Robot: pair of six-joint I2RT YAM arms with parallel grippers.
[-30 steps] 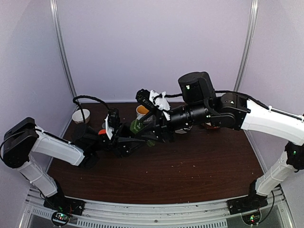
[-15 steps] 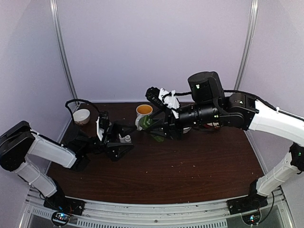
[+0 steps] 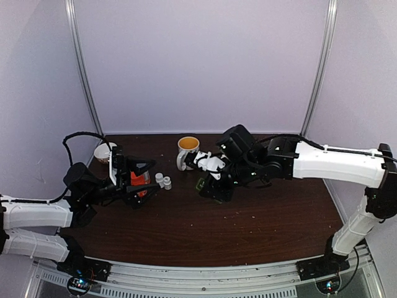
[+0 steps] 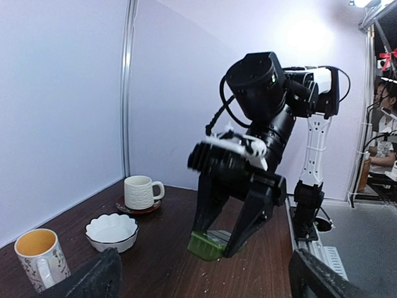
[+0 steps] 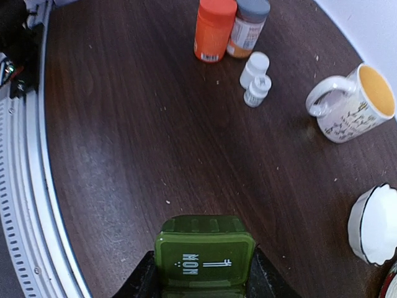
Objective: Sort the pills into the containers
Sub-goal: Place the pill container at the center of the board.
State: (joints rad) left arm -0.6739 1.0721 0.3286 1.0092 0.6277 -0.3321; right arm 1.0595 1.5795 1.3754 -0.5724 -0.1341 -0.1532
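Holding pill box (image 5: 205, 251) clamped in right gripper (image 5: 201, 276), well above table (image 5: 111, 155) centre. Left gripper (image 4: 205, 287) spread wide, empty, near orange bottle (image 5: 214, 29). Next, we reckon: set box down, open it, then fetch bottle.

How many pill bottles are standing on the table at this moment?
4, all in the right wrist view: an orange bottle and a grey-capped bottle side by side, then two small white bottles close together beside them. Others may be hidden behind the arms.
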